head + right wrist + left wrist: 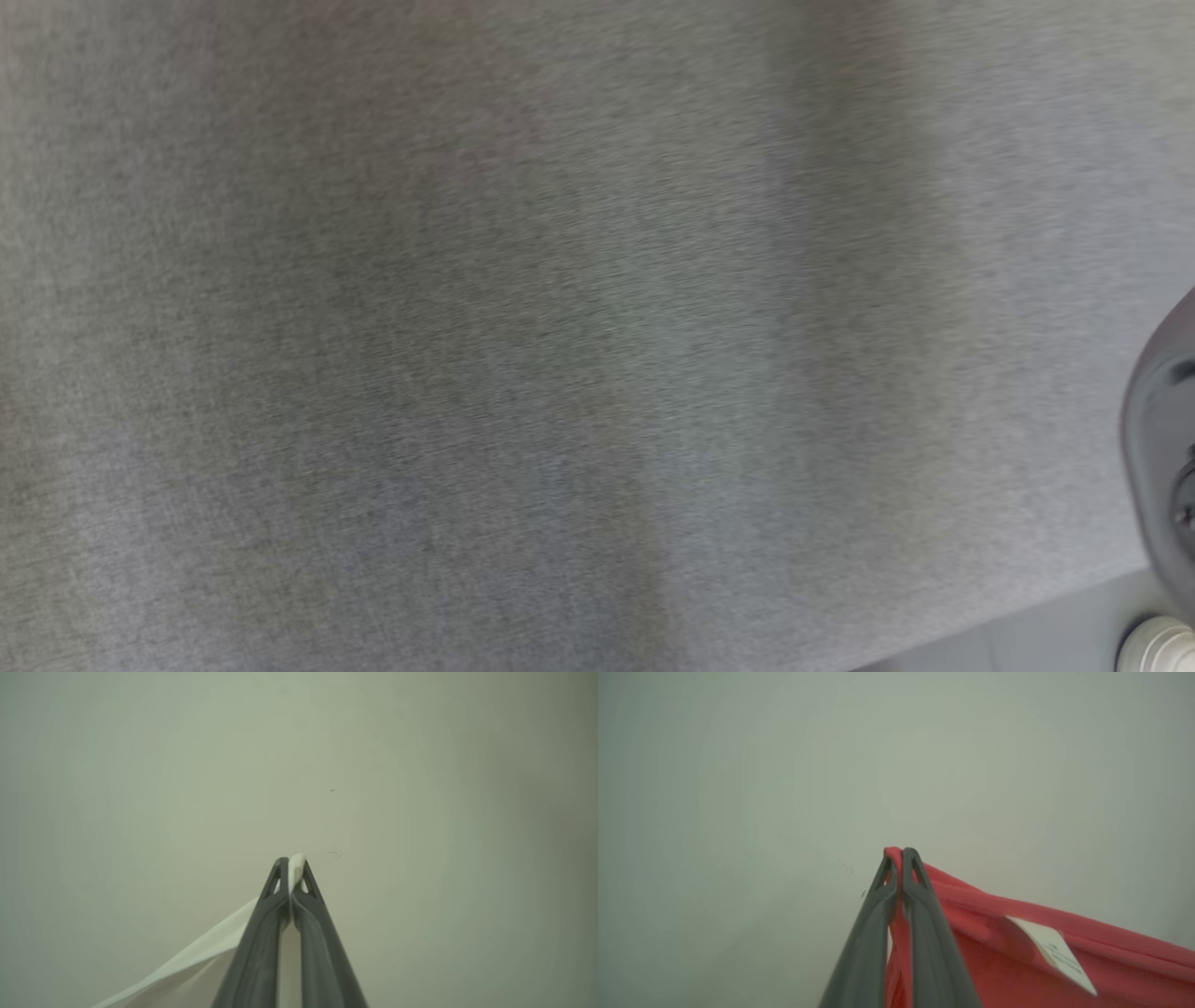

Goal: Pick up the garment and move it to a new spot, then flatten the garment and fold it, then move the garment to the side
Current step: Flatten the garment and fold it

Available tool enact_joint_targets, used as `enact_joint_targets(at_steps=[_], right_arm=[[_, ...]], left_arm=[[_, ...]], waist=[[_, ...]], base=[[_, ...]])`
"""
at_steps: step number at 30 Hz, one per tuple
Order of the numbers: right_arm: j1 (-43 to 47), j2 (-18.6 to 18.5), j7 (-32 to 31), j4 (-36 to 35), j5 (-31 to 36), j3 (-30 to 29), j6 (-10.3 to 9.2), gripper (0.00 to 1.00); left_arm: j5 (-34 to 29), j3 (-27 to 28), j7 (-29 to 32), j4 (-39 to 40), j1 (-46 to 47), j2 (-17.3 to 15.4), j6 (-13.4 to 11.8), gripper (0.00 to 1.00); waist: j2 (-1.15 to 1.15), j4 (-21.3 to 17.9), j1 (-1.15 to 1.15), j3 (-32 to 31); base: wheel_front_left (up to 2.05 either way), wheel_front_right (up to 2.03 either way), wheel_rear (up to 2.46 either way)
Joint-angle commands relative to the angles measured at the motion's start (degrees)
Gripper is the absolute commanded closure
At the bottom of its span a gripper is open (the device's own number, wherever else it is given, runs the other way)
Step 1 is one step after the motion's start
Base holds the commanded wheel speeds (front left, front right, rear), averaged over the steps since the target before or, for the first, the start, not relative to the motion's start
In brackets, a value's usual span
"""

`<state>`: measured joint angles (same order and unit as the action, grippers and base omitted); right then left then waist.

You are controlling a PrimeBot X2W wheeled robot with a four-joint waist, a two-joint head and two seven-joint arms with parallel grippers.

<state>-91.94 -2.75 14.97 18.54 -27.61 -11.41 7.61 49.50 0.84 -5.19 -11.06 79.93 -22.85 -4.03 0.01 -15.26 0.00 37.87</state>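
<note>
Currently the left gripper (900,855) is clamping a folded edge of the red garment (1017,966). Its jaws are pressed together and are pinching the cloth at the very tips. A white label (1052,952) is lying on the red cloth just beside the fingers.

The right gripper (290,862) is likewise clamping, jaws together, on the edge of a pale cloth (201,956) that is trailing toward the lower left of the right wrist view. Whether this pale cloth is part of the same garment cannot be told, though it is judged likely.

In both wrist views the cloth is showing against a plain pale background, so it cannot be told whether it is hanging free or touching a support. The head view is showing a blurred grey woven surface (560,327), with its edge (1027,611) crossing the lower right corner and a dark rounded housing (1162,439) at the right border.

The step in hand is judged to be the two-handed carry to a new spot, ahead of flattening. The next move is calling for:
- both grips firm
- both arms travelling level, with the cloth spread between them
- a lowering well inside the edge of the grey surface
- release only once the cloth is lying down
</note>
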Motion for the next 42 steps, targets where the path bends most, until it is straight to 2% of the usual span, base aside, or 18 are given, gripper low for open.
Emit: enact_joint_targets(at_steps=[1, 8, 10, 13, 15, 18, 22, 27, 34, 38, 42], right_arm=[[2.1, -0.3, 0.3, 0.5, 1.5, 0.9, -0.23, 1.0], [6.8, -0.2, 0.3, 2.9, 5.3, 3.5, -0.21, 1.0], [8.6, -0.2, 0.3, 3.8, 4.5, 4.1, -0.21, 1.0], [12.0, -0.3, 0.3, 4.7, 3.4, 6.5, -0.2, 1.0], [14.9, -0.5, -0.3, 4.1, 4.9, 9.5, -0.2, 1.0], [18.1, -1.2, -1.6, 3.0, 4.4, 11.1, -0.2, 1.0], [25.2, -2.5, -6.5, -0.1, 3.3, 13.4, -0.2, 1.0], [35.5, -3.0, -11.8, -3.0, 3.7, 14.5, -0.2, 1.0], [48.7, -2.1, -17.5, -4.7, 5.2, 12.2, -0.2, 1.0], [56.3, -3.1, -21.0, -7.1, 8.2, 8.8, -0.2, 1.0], [64.4, -2.3, -25.2, -10.3, 9.3, 5.6, -0.2, 1.0]], left_arm=[[0.0, 0.7, -0.8, -0.9, -2.2, -0.7, 0.2, 1.0], [1.8, -0.3, -0.1, -2.2, -8.8, 0.0, 3.0, 1.0], [2.2, -0.8, 0.6, -1.7, -11.5, 0.1, 3.9, 1.0], [3.7, -0.9, 2.0, -0.8, -16.0, -0.2, 4.9, 1.0], [4.8, -0.6, 3.1, -0.1, -19.6, -0.6, 5.5, 1.0], [5.6, -0.6, 4.0, 0.9, -23.5, -0.9, 5.7, 1.0], [6.4, -1.2, 6.5, 3.2, -31.1, -1.1, 5.3, 1.0], [7.9, -2.8, 9.0, 5.4, -41.1, 0.3, 4.8, 1.0], [8.7, -4.3, 8.1, 5.9, -54.4, 2.5, 4.9, 1.0], [10.0, -5.3, 7.1, 5.5, -60.0, 5.4, 5.6, 1.0], [10.2, -6.5, 5.6, 4.0, -64.8, 7.4, 6.3, 1.0]], waist=[[-0.01, 1.8, 0.0, 2.1], [-0.01, 3.3, 0.0, 3.1], [-0.01, 3.8, 0.0, 2.5], [-0.01, 4.0, 0.0, 0.9], [-0.01, 4.0, 0.0, -0.4], [-0.01, 4.0, 0.0, -2.0], [-0.01, 4.0, 0.0, -5.7], [-0.01, 4.2, 0.0, -10.7], [-0.01, 4.1, 0.0, -17.3], [-0.01, 5.0, 0.0, -21.4], [-0.01, 5.8, 0.0, -24.7]], base=[[0.0, 0.0, 0.0], [0.0, 0.0, 0.0], [0.0, 0.0, 0.0], [0.0, 0.0, 0.0], [0.0, 0.0, 0.0], [0.0, 0.0, 0.0], [0.0, 0.0, 0.0], [0.0, 0.0, 0.0], [0.0, 0.0, 0.0], [0.0, 0.0, 0.0], [0.0, 0.0, 0.0]])
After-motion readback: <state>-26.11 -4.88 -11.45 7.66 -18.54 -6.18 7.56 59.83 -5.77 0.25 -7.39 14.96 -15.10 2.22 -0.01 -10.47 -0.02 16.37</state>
